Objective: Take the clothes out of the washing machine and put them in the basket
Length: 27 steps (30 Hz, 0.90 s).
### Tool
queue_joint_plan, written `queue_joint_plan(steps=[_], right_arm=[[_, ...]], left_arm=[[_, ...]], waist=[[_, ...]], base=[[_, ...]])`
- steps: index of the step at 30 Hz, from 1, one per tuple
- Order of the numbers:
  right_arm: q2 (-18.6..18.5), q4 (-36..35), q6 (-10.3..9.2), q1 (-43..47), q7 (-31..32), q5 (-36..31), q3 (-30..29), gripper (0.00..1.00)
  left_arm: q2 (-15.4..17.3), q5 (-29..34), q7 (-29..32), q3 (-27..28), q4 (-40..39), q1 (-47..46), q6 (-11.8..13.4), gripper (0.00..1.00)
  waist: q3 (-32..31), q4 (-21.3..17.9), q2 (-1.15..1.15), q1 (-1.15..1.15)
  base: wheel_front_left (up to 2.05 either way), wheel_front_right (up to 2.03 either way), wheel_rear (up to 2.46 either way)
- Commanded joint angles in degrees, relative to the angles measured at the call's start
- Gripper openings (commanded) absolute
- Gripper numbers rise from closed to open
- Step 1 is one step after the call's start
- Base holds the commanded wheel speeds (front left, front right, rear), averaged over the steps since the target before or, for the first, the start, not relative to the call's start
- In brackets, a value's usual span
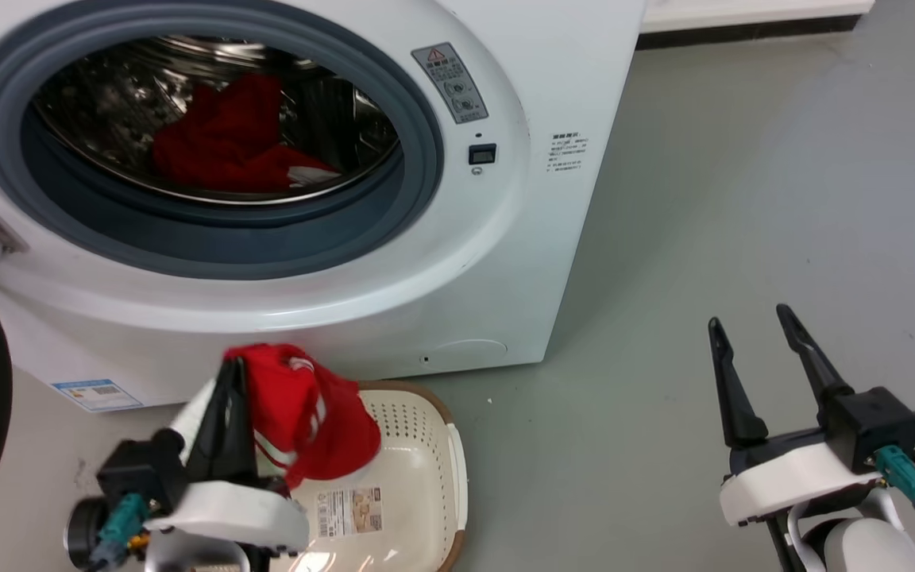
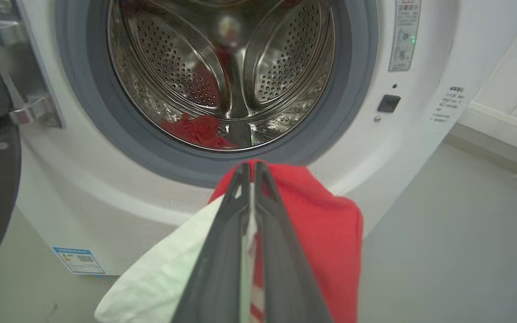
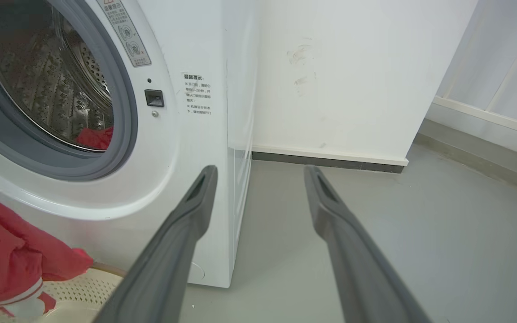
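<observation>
At lower left: left gripper (image 1: 231,365), fingers clamped on red white-striped fabric garment (image 1: 322,421) hanging over cream perforated plastic basket (image 1: 426,445) | white front-loading washing machine (image 1: 569,119), more red clothes (image 1: 227,143) in steel drum (image 1: 108,87) | right gripper (image 1: 755,330), fingers spread, empty, above grey floor (image 1: 743,199)

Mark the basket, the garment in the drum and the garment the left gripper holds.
basket (image 1: 403,419), head view, perforated inner wall.
garment in the drum (image 1: 223,139), head view, middle of the red heap.
held garment (image 1: 342,441), head view, lower red fold.
</observation>
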Motion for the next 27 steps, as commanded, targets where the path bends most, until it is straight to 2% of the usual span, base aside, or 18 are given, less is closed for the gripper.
queue_joint_plan(steps=[1,5,14,21,27], right_arm=[[0.06,-0.23,-0.05,-0.9,-0.22,-0.21,-0.06,1.0],[0.05,-0.31,-0.05,-2.35,-0.57,0.04,-0.09,1.0],[0.06,-0.59,-0.05,-6.27,-1.34,0.41,0.23,1.0],[0.07,-1.15,-0.05,-9.46,-2.31,0.94,-0.15,1.0],[0.08,-0.63,-0.06,-12.26,-3.47,2.17,0.67,1.0]], left_arm=[[-0.36,-0.51,-0.9,-0.26,1.8,0.57,-0.42,0.0],[-1.29,-2.31,-3.05,-0.32,9.79,-0.15,-1.42,0.0],[-2.33,-5.18,-8.07,1.81,31.29,-7.81,-3.52,0.0],[-1.18,-4.26,-9.18,3.76,44.63,-17.99,-4.91,0.0],[0.37,-2.12,-9.24,5.75,51.18,-25.4,-5.91,0.0]], waist=[[1.29,-0.32,0.0,0.0],[3.47,-0.7,0.0,0.0],[10.83,-2.56,0.0,0.0],[18.69,-4.28,0.0,0.0],[25.12,-6.31,0.0,0.0]], base=[[0.0,0.0,0.0],[0.0,0.0,0.0],[0.0,0.0,0.0],[0.0,0.0,0.0],[0.0,0.0,0.0]])
